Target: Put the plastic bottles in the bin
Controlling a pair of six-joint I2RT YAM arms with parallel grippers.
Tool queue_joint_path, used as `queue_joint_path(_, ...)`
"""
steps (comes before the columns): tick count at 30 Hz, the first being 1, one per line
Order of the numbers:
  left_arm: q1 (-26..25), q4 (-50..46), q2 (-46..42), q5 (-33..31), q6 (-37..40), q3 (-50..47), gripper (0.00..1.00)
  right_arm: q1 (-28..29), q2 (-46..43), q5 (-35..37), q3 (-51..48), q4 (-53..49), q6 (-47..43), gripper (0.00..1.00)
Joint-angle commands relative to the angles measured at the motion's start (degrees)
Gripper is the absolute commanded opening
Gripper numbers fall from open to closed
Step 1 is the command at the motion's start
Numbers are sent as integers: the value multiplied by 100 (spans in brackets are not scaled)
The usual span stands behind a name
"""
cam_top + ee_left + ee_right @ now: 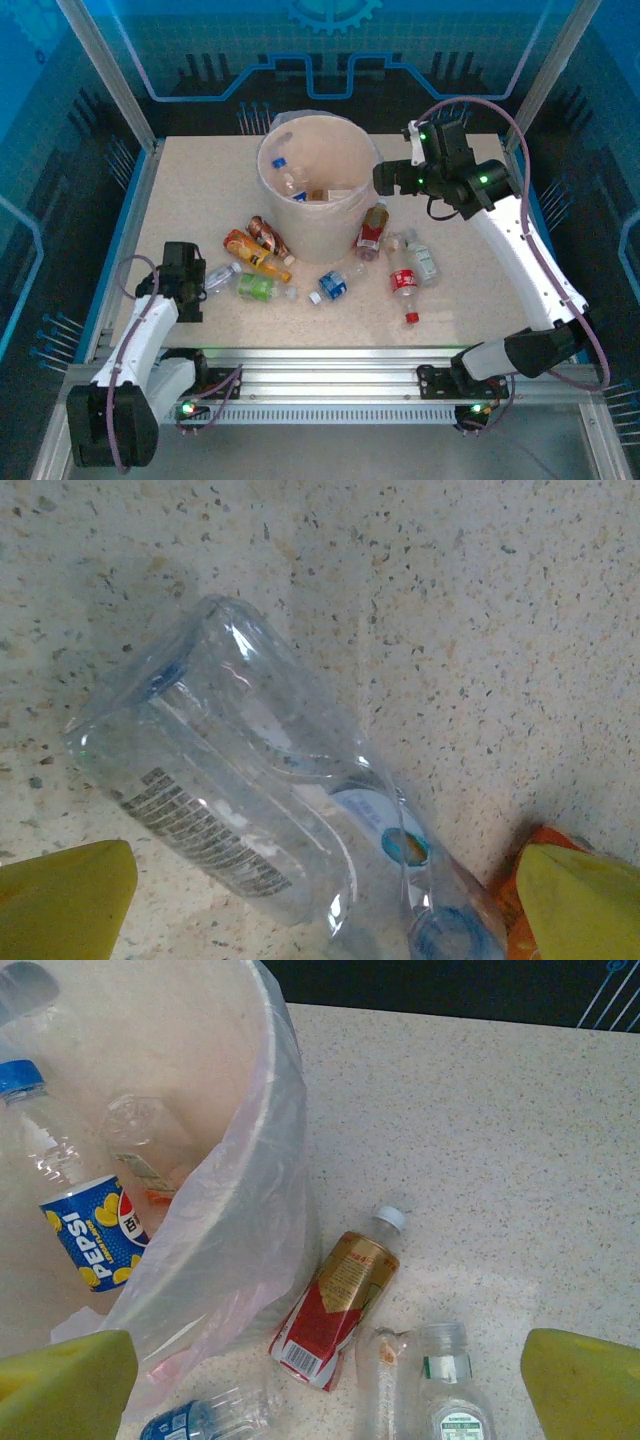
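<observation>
**Q:** Which arm is nearer the next bottle?

**A:** The left. The left gripper hangs over a clear bottle lying on the table to the near left of the bin. Its yellow fingers are spread, one on each side of the bottle, and hold nothing.

**Q:** How does the bottle lie?

**A:** On its side. In the left wrist view its long axis runs diagonally across the gap between the fingers. The base is at upper left, and the blue-ringed neck is at lower right, just beside an orange bottle. The fingers would probably grip better after a wrist turn that lets them close square across the body.

**Q:** And the right gripper?

**A:** It is beside the bin's right rim, released and empty, well apart from the clear bottle. Some bottles already lie inside the bin, and others lie around its foot.
</observation>
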Motion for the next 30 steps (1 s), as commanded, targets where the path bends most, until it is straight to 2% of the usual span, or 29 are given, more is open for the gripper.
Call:
queue_joint_path(1,117,239,176,165,-170,-106,99,-78,-126,-40,-84,170,126,100)
queue_joint_path(26,529,1282,1853,396,-71,198,99,-109,-177,12,-470,195,324,100)
queue_joint_path(30,584,1353,2071,387,-113,307,96,-116,-205,6,-543,196,366,100)
